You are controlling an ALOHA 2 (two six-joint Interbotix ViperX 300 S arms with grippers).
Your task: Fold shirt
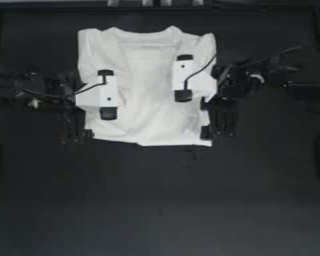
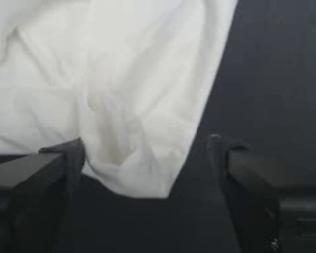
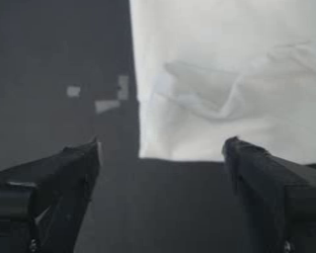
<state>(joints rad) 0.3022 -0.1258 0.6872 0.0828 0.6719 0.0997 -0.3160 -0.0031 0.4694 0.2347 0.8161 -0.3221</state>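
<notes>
- Shirt (image 1: 146,85) lies flat on the dark table (image 1: 156,200) in the top view, toward the far side, neck away from the near edge, both sleeves folded in so its outline is roughly a rectangle.
- Top view also shows the left gripper (image 1: 74,131) at the shirt's lower left corner and the right gripper (image 1: 216,125) at its lower right corner, each arm reaching in over a side edge.
- Left wrist view: the left gripper (image 2: 147,168) has its jaws spread wide, a wrinkled corner of the shirt (image 2: 108,89) lying between them, unpinched.
- Right wrist view: the right gripper (image 3: 161,163) is likewise spread, the shirt's (image 3: 240,74) hem corner just beyond the gap, not gripped.
</notes>
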